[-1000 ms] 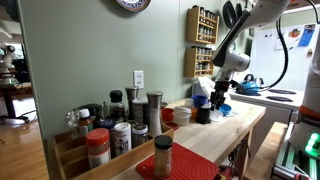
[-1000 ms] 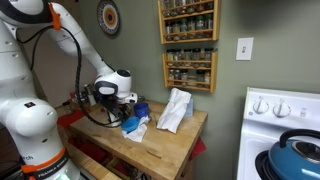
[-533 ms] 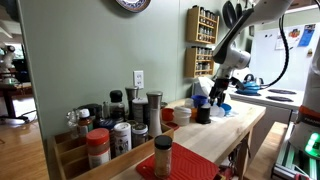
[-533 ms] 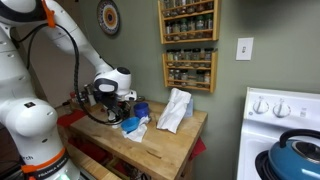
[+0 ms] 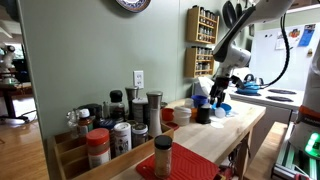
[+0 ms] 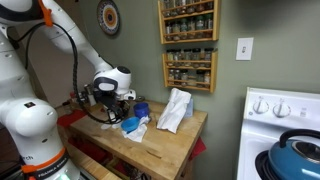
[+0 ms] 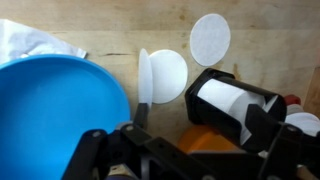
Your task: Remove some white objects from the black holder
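1. Looking down from the wrist onto the wooden counter (image 7: 100, 30); blue bowl (image 7: 55, 110) filling the left side.
2. To the right of the blue bowl, close by: the black holder (image 7: 258, 108), standing upright; white objects (image 7: 222, 100) stacked inside.
3. Out on the wood: one white disc (image 7: 168, 75) right beside the bowl's rim; another white disc (image 7: 210, 38) farther from the bowl, lying flat.
4. Orange cup (image 7: 207, 140) touching the holder's near side; contents hidden.
5. Gripper (image 7: 185, 162) hanging over bowl and holder; fingers spread wide, pinching nothing; same spot seen in an exterior view (image 5: 218, 97).
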`<state>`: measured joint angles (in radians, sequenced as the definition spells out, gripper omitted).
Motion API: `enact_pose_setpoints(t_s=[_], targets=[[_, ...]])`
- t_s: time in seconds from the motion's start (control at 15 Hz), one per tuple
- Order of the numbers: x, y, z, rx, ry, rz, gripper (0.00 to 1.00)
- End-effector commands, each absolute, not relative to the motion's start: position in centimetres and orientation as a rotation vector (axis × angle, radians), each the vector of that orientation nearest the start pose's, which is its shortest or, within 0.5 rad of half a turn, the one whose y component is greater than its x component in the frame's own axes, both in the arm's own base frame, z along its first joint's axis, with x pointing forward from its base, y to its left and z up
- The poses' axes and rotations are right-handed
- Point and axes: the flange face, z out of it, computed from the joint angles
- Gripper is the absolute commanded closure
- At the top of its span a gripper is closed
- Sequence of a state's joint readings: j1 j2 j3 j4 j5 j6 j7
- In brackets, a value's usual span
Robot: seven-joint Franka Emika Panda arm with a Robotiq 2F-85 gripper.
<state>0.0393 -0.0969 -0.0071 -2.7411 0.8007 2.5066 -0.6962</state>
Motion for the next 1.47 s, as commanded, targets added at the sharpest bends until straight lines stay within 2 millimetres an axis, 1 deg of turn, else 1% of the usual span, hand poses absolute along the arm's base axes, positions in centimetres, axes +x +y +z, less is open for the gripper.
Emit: enact_pose_setpoints(t_s=[0.0, 0.13, 0.33, 0.47, 0.6, 0.8, 1.07, 1.2, 1.4], targets=[[37.3, 0.5, 25.0, -2.684, -0.081, -0.035, 0.00], [37.3, 0.9, 25.4, -2.677, -0.094, -0.035, 0.00], [36.9, 1.7, 25.4, -2.644, -0.127, 0.017, 0.00], [36.8, 1.7, 25.5, -2.640, -0.135, 0.033, 0.00], [37.0, 1.3, 25.7, -2.667, -0.137, 0.021, 0.00], [37.2, -0.2, 26.3, -2.718, -0.113, -0.012, 0.00], [37.4, -1.7, 26.0, -2.763, -0.079, -0.008, 0.00], [37.6, -2.0, 25.5, -2.777, -0.061, 0.018, 0.00], [37.5, -1.9, 25.1, -2.776, -0.054, 0.057, 0.00]])
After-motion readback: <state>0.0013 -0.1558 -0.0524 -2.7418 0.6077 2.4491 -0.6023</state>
